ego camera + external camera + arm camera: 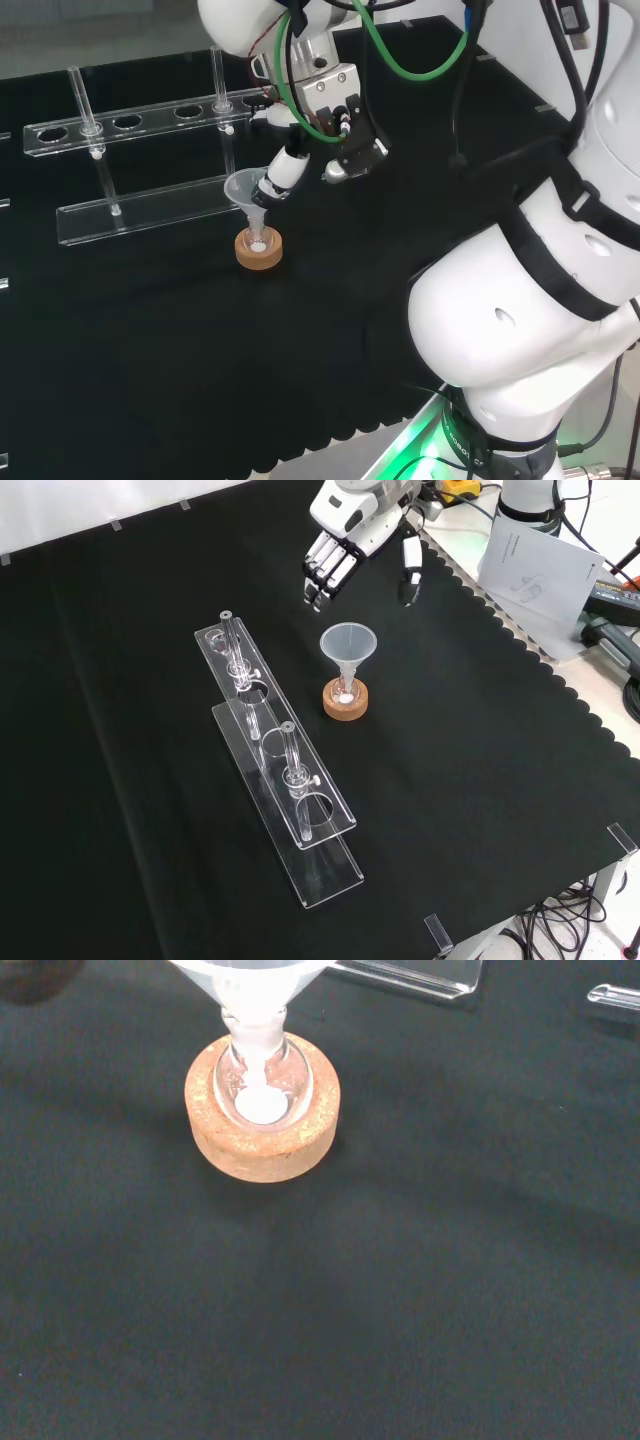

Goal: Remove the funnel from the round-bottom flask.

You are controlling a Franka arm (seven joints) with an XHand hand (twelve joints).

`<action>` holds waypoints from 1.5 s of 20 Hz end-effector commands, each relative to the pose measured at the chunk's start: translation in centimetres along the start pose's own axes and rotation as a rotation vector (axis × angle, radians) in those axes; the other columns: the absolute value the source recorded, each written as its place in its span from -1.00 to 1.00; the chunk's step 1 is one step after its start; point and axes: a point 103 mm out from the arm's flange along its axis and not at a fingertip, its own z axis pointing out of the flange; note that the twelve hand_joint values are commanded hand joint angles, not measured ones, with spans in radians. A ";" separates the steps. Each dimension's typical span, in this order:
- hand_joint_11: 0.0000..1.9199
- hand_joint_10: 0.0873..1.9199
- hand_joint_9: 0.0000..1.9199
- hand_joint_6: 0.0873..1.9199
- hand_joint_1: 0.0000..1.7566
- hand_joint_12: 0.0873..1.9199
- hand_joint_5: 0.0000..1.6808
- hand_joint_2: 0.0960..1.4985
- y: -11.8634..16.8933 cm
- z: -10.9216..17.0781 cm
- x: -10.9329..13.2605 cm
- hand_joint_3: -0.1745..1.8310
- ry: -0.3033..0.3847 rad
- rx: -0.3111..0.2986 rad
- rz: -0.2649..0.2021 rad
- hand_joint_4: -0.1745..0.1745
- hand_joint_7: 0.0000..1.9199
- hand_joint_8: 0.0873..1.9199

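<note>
One funnel (347,643) just below spread fingers (322,570), untouched.

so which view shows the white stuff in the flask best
The wrist view: the white stuff lies large and close at the bottom of the flask, inside the cork ring. In the head and front views it's just a tiny pale spot.

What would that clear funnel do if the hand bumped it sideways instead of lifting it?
The funnel would probably tip: its wide cone sits high on a thin stem in the small flask. It looks like thin clear plastic, so likely light. The cork ring might steady the flask a little. The hand is open, not touching it.
</note>
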 end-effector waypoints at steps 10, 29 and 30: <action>-0.85 -0.22 -1.00 -1.00 -0.36 0.54 -1.00 -0.16 3.2 1.2 1.4 -0.58 -0.070 0.063 -0.001 -0.05 -1.00 -0.96; -0.86 -0.23 -1.00 -1.00 -0.33 0.55 -1.00 -0.13 5.7 2.5 1.7 -0.60 -0.113 0.090 -0.008 -0.02 -1.00 -1.00; -0.86 -0.23 -1.00 -1.00 -0.32 0.55 -1.00 -0.12 5.8 2.5 1.7 -0.60 -0.110 0.089 -0.010 -0.02 -1.00 -1.00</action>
